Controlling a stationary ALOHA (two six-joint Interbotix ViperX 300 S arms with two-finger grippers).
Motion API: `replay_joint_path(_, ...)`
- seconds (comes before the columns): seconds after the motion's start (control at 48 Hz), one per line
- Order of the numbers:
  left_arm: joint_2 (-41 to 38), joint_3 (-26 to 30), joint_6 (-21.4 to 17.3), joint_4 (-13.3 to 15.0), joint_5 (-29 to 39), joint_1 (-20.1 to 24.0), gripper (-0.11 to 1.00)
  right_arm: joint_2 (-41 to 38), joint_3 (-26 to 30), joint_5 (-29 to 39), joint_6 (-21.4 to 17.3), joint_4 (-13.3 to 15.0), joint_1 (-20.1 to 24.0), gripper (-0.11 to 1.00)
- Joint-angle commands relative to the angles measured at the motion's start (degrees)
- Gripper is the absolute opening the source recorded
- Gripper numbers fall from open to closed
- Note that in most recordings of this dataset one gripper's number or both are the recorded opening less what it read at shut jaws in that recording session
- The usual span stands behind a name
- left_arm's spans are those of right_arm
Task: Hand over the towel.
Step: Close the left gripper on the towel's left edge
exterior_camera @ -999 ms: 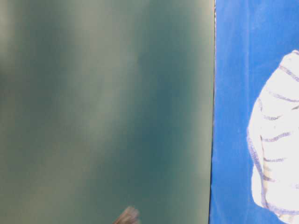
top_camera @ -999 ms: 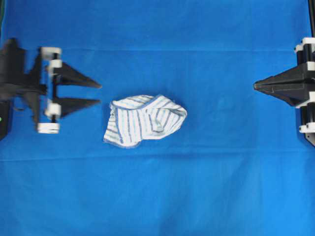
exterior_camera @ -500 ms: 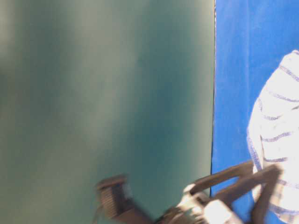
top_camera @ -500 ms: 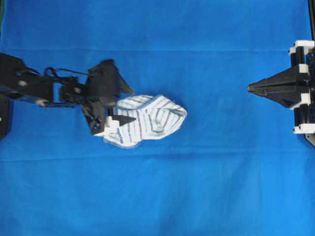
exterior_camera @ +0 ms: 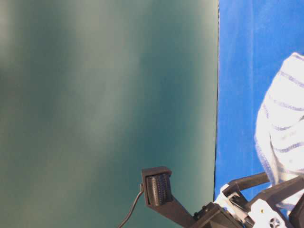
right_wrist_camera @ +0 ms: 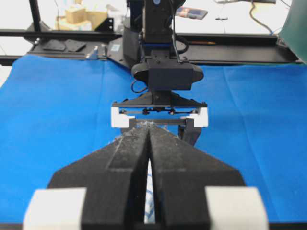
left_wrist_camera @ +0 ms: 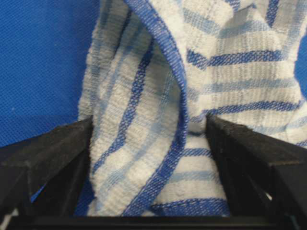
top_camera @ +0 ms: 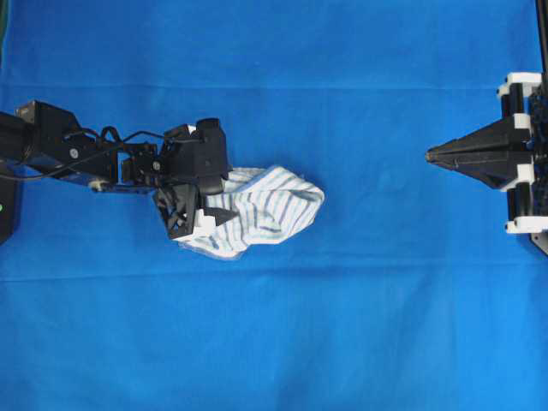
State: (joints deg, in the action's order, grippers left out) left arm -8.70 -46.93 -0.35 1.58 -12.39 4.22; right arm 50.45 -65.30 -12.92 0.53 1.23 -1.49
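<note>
2 grippers: the left gripper [top_camera: 208, 199] straddles the towel's [top_camera: 270, 205] left end, jaws wide; the right gripper [top_camera: 431, 155], well apart, is closed, empty.

A robotics lab: a worktop draped in a plain blue tablecloth [top_camera: 282, 342] carries two black robot arms [top_camera: 60, 154] facing each other across it. Beyond the far arm's base [right_wrist_camera: 158, 28], the right wrist view shows a black metal frame [right_wrist_camera: 72, 33], loose cables [right_wrist_camera: 261, 17] and stacked cardboard boxes [right_wrist_camera: 79, 14] against a bright background, while a dull green backdrop [exterior_camera: 104, 95] screens one side.
</note>
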Motion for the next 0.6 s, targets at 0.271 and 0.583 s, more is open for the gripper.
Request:
replay_joint_path(0.271,6.33,2.9,-2.99,-0.26,4.48,-0.09,0.17,-0.26,1.58,-0.18,0.09,0.09,-0.09,0.0)
replay_joint_path(0.583,18.98,6.24,-3.16,-0.35,5.1,-0.35,0.06,-0.18,1.67,0.18,0.09,0.09,-0.09,0.0)
